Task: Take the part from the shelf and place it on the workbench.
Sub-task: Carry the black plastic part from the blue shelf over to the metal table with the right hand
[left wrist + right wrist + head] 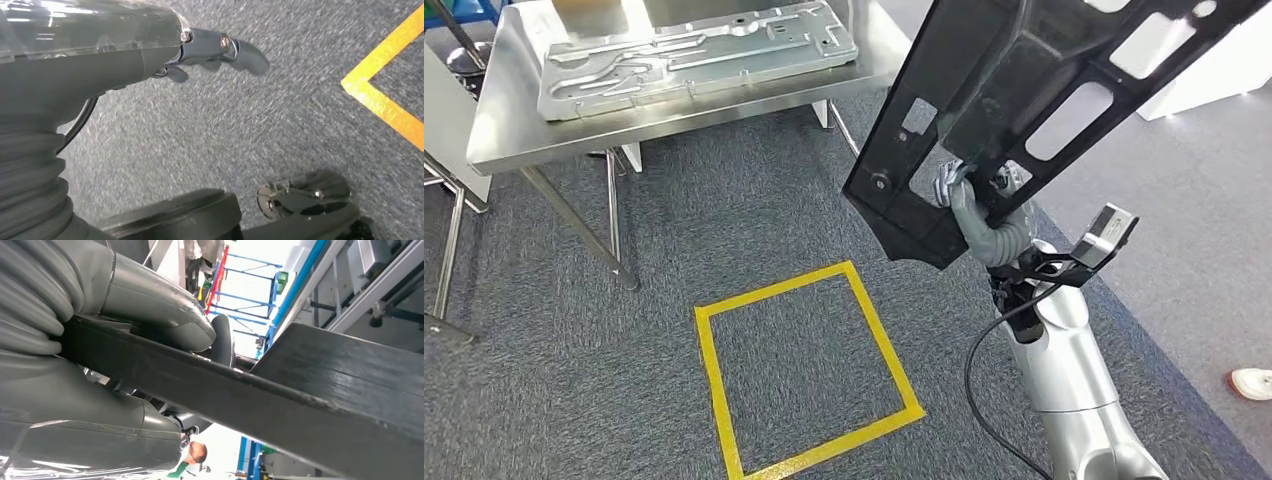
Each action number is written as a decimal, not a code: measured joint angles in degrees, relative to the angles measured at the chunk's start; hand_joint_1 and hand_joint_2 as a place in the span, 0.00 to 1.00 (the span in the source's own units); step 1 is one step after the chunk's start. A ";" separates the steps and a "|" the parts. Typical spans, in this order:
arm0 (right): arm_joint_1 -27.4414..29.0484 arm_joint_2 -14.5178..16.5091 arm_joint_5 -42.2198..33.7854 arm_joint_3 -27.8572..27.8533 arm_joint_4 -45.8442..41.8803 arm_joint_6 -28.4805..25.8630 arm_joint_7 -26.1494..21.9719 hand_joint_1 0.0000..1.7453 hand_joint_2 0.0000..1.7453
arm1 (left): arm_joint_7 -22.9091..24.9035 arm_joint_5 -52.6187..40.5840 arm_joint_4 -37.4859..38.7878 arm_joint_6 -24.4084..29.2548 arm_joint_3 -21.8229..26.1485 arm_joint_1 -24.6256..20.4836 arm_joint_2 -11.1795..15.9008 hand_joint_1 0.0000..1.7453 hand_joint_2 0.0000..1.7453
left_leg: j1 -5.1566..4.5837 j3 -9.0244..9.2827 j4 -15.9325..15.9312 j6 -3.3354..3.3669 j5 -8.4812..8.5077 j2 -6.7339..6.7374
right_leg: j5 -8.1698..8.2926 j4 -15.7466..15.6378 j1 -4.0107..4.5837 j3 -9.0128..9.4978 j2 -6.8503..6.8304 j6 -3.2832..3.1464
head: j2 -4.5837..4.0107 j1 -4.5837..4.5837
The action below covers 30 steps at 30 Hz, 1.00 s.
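Observation:
My right hand (969, 200) grips a large flat black part (1024, 90) with several cutouts, holding it tilted up above the carpet at the right. In the right wrist view the thumb (165, 310) lies over the part's dark edge (300, 405), with the other fingers under it. The steel workbench (524, 140) stands ahead at the upper left, apart from the part. A silver metal plate (694, 55) lies on the workbench. My left hand (215, 50) hangs over the grey carpet and holds nothing.
A yellow tape square (714, 370) is marked on the carpet in front of the workbench; one corner of it (385, 95) lies near my left hand. A person's white shoe (1252, 382) is at the right edge. A white unit (1214, 70) stands at the upper right.

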 joint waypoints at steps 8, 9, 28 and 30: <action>0.42 -0.28 -0.25 -0.08 -0.31 0.24 -0.14 1.00 1.00 | 0.99 0.08 0.00 -0.58 0.04 -0.44 0.05 0.00 1.00 | 0.36 -7.37 15.92 -2.16 -7.54 6.41 | -0.39 -1.09 0.02 1.39 -5.42 -2.00 | 0.00 -0.01; 0.50 -0.28 -0.26 -0.07 -0.32 0.39 -0.13 1.00 1.00 | 1.12 0.19 0.00 -0.51 0.05 -0.48 0.05 0.00 1.00 | 0.52 -7.20 15.71 -2.29 -6.79 6.60 | -0.55 -1.07 0.02 1.55 -6.16 -1.91 | 0.00 -0.01; 0.67 -1.20 -0.27 0.17 -1.20 0.86 -0.17 1.00 1.00 | 1.54 0.55 0.00 -0.12 0.17 -0.15 -0.30 0.00 1.00 | 0.14 1.30 -0.43 0.58 -0.45 1.07 | 0.08 2.36 -0.18 -1.05 0.24 0.34 | 0.00 0.03; 0.66 -1.26 -0.26 0.18 -1.23 0.86 -0.15 1.00 1.00 | 1.53 0.57 0.00 -0.13 0.17 -0.19 -0.41 0.00 1.00 | 0.41 0.84 -0.34 -0.04 -0.46 -0.13 | 0.32 -0.28 -0.16 -0.02 1.78 0.10 | 0.00 0.02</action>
